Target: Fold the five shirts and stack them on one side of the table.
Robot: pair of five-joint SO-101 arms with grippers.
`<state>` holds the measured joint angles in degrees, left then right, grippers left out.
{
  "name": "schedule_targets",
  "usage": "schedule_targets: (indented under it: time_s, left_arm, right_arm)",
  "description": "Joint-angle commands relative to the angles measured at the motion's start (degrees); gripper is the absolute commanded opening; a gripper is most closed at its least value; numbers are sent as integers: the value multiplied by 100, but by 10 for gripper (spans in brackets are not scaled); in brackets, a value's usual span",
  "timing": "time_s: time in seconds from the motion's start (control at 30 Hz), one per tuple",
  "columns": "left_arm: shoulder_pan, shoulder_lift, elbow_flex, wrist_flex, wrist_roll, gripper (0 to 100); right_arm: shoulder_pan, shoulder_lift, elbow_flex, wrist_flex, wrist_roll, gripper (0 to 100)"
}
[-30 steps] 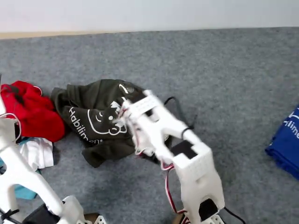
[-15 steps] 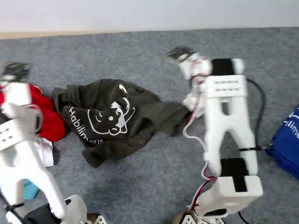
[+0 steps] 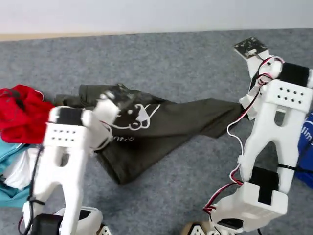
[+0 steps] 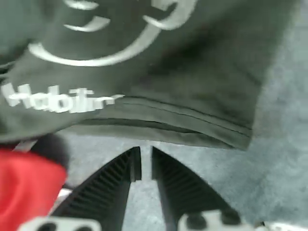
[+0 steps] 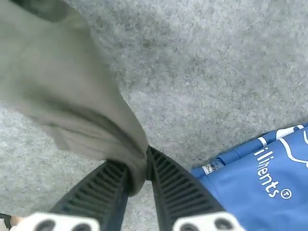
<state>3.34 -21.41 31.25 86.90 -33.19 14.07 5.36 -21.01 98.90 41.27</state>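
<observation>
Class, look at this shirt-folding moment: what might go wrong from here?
The right arm's fingers pinch just the edge of the dark shirt, so it may slip free. The blue shirt lies close beside them and might get dragged. The left arm's fingers hold nothing, so the dark shirt may slide instead of spreading.

The dark shirt (image 3: 161, 127) is soft matt cloth with a smooth white print; the blue shirt (image 5: 260, 192) and red shirt (image 3: 22, 115) are matt cloth too. The table (image 3: 171, 63) has a rough, fuzzy grey felt-like cover. The left arm (image 3: 63, 161) and right arm (image 3: 276, 127) are smooth white plastic, and the left gripper (image 4: 142, 163) and right gripper (image 5: 137, 175) have matt black ribbed plastic fingers (image 4: 113, 180).
</observation>
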Motion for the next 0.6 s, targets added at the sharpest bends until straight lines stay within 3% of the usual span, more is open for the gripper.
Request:
schedule_targets:
  time_s: [0.0,0.27,0.57]
  left_arm:
    - [352,0,312,-220,-176,120]
    - [1415,18,1007,-255,-220,138]
    - [1556,18,1516,-695,-220,213]
  right_arm:
    - [110,-303,-255,-57,62,11]
    - [92,-303,-246,-48,62,11]
    - [84,-303,-246,127,44,11]
